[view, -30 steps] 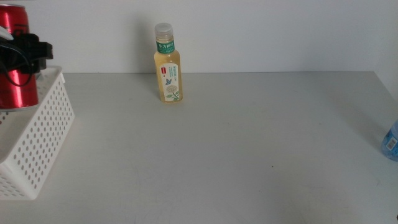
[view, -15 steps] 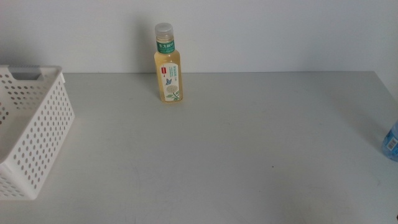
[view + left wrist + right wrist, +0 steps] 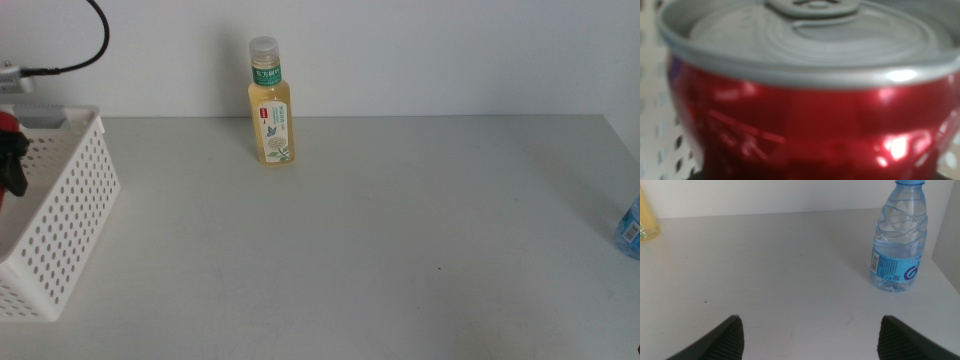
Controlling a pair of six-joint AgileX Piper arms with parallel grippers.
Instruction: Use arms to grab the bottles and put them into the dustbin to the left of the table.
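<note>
Item count, all views combined:

- Tea bottles: one, yellow, upright at the far edge of the bench, well apart from both pincers.
- Water bottles: one, clear with a blue label, upright ahead of the right pincer and off to one side of it.
- Cans: one, red, directly in front of the left pincer's camera and filling that view.
- Baskets: one, white and perforated, its walls showing around the can.
- Pincers: two; the left pincer is over the basket, and the right pincer's jaws stand wide apart.
</note>
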